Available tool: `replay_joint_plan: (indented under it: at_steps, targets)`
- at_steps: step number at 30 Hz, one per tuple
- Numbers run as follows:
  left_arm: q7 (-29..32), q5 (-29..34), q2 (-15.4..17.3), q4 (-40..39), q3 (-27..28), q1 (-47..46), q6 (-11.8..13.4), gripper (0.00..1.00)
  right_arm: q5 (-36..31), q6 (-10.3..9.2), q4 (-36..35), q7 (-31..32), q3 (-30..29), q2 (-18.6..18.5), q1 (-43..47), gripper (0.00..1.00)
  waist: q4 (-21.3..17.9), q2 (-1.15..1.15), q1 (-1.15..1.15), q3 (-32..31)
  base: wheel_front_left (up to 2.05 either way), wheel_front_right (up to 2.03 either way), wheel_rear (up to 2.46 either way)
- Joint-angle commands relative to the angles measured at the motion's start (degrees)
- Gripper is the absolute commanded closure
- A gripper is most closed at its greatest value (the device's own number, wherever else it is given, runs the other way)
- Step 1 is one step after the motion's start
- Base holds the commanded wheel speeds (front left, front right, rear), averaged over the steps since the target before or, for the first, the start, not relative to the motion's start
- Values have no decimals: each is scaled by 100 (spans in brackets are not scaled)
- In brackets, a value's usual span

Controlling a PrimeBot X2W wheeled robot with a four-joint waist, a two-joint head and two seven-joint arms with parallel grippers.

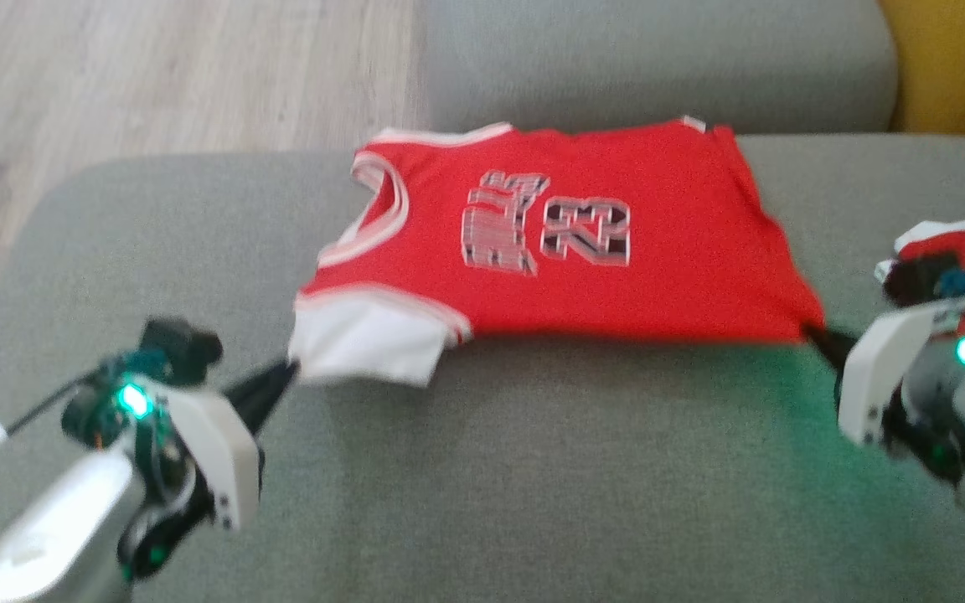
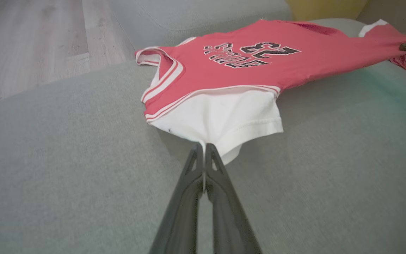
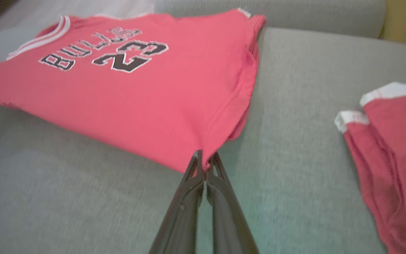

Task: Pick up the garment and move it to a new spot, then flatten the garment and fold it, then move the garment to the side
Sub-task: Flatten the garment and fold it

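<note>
Left gripper clamped shut on white sleeve of red garment — right gripper pinched its hem corner. Garment stretched flat between them over grey sofa seat, number side up.

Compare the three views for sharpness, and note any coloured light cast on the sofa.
Head view: smeared throughout, the jersey print doubled; a green glow on the sofa beside the right gripper. Left wrist view: sharpest, the white sleeve hem stitching readable. Right wrist view: softly blurred, a green tint on the sofa near that gripper.
</note>
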Motion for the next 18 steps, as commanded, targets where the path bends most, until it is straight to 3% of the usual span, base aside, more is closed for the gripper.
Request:
replay_joint_plan:
  at_steps: [1, 10, 18]
  targets:
    - [143, -90, 385, -362, 221, -67, 89, 100, 129, -4, -246, 109, 74, -231, 137, 100, -17, 0, 1, -190, 0, 0, 0]
    - [773, -499, 1073, -1800, 209, 766, 507, 100, 689, -4, -1058, 853, 115, -682, 862, 100, -48, 0, 1, -342, 0, 0, 0]
    - [576, -160, 1062, -2063, 314, 556, 778, 100, 581, -4, -1435, 963, -361, -745, 789, 100, -127, 0, 1, -154, 0, 0, 0]
